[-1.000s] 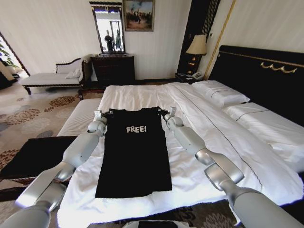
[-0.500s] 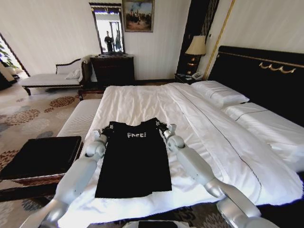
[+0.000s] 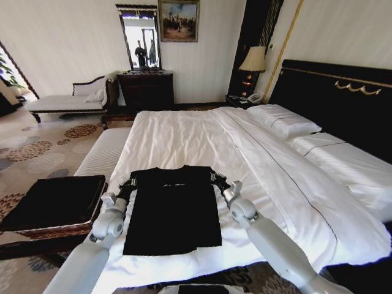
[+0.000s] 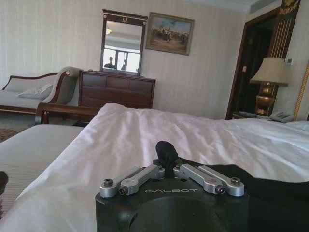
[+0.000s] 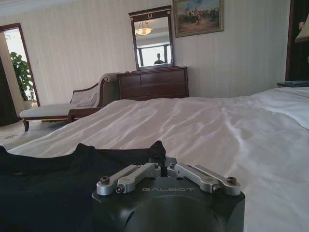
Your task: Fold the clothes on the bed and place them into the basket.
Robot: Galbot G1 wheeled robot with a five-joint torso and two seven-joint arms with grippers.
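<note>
We've got both grippers clamped on the black T-shirt [image 3: 173, 211], which lies on the near part of the bed [image 3: 184, 131], on the white duvet. Left gripper [image 3: 127, 185] pinches the shirt's far-left corner; in the left wrist view its fingers [image 4: 145, 173] are closed together with a nub of black fabric bunched between them. Right gripper [image 3: 218, 181] pinches the far-right corner; right wrist view shows the same, fingers [image 5: 193, 172] together on a small peak of fabric.

Shirt's far edge is held up and drawn toward us, so the lettering sits hidden apart from faint white marks near that edge. Near hem lies flat close to the bed's near edge.

Basket [image 3: 54, 202] sits on a low dark wooden stand to the left of the bed, near side, black top up, apart from the shirt. White striped bench [image 3: 105, 152] is just beyond it, along the bed's left side. Pillows [image 3: 285, 119] far right by the black headboard [image 3: 343, 92].
</note>
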